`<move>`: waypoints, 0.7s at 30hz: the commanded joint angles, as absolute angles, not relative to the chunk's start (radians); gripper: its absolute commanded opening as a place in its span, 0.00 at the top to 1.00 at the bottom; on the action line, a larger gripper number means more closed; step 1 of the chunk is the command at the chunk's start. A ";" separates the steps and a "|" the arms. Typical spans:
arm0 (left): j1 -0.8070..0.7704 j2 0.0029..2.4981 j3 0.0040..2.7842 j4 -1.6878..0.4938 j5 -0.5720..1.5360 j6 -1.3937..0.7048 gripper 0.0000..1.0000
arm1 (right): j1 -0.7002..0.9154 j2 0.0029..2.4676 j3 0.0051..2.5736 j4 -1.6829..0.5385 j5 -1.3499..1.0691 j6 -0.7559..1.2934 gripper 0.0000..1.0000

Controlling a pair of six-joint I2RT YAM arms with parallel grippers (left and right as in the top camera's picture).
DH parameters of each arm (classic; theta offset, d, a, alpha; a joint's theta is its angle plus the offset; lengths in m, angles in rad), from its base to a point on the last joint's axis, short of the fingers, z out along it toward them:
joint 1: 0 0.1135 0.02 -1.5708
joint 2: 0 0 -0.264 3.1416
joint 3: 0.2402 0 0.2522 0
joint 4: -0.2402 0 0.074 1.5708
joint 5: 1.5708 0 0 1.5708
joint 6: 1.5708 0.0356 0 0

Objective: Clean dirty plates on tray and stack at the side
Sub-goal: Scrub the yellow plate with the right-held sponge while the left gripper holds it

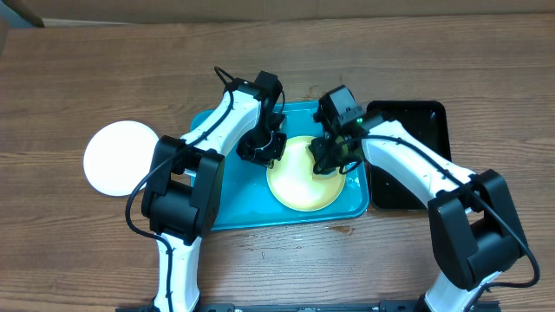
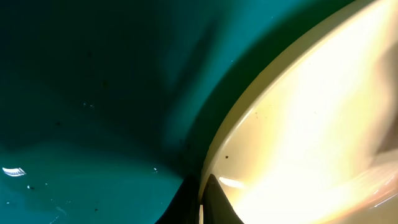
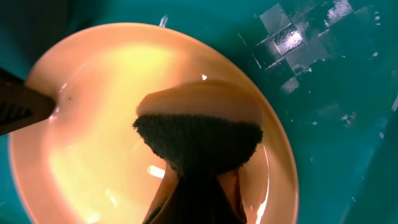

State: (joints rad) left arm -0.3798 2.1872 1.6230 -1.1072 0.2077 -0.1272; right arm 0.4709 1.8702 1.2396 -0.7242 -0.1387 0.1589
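Note:
A pale yellow-green plate [image 1: 302, 185] lies on the turquoise tray [image 1: 234, 212]; no smear shows on it. My left gripper [image 1: 263, 149] is shut on the plate's left rim [image 2: 214, 162]. My right gripper [image 1: 329, 158] is shut on a sponge [image 3: 199, 127] with a dark scrubbing face and a yellow back, pressed onto the plate's inside [image 3: 93, 143]. A white plate [image 1: 120, 158] lies on the table left of the tray. The third plate is out of view.
A smaller black tray [image 1: 421, 121] sits to the right of the turquoise tray, partly under my right arm. The tray floor [image 3: 336, 124] has shiny wet patches. The wooden table [image 1: 87, 251] surrounds both trays.

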 commanded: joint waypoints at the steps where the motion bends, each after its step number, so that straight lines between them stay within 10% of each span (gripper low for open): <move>1: -0.376 2.216 1.605 -1.106 0.158 -0.139 0.96 | 0.466 1.860 1.178 -0.667 -0.131 0.152 0.96; 12: -0.376 2.216 1.605 -1.103 0.158 -0.139 0.96 | 0.497 1.860 1.100 -0.641 -0.500 0.058 0.96; 21: -0.376 2.216 1.605 -1.103 0.158 -0.157 0.95 | 0.507 1.860 1.104 -0.480 -0.167 0.270 0.93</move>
